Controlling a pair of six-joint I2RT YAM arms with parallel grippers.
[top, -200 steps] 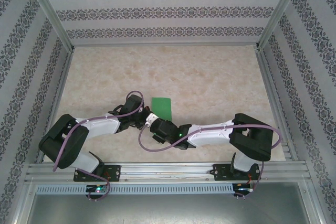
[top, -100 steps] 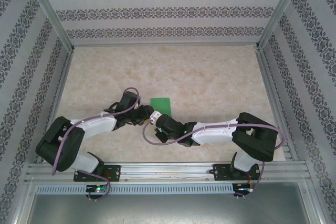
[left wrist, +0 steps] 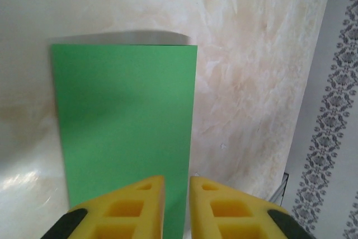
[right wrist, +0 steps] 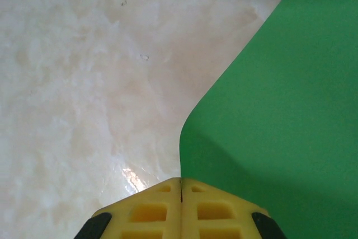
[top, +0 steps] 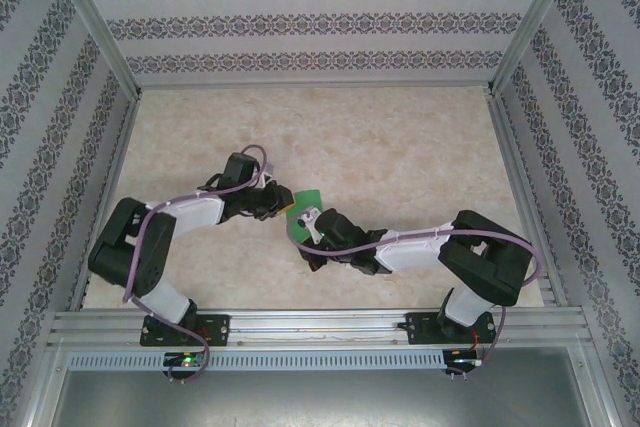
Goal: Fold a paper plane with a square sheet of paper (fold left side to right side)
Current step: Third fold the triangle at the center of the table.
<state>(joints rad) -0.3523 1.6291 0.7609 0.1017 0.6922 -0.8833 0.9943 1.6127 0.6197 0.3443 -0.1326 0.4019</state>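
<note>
Right tool [right wrist: 180,183] pinches green sheet [right wrist: 279,110] edge; left tool [left wrist: 177,180] slightly parted.

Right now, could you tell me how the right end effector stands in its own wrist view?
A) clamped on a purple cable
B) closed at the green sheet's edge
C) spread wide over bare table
B: the right end effector is shut with no gap showing, exactly where the curled edge of the square sheet of paper runs into its tips.
</note>
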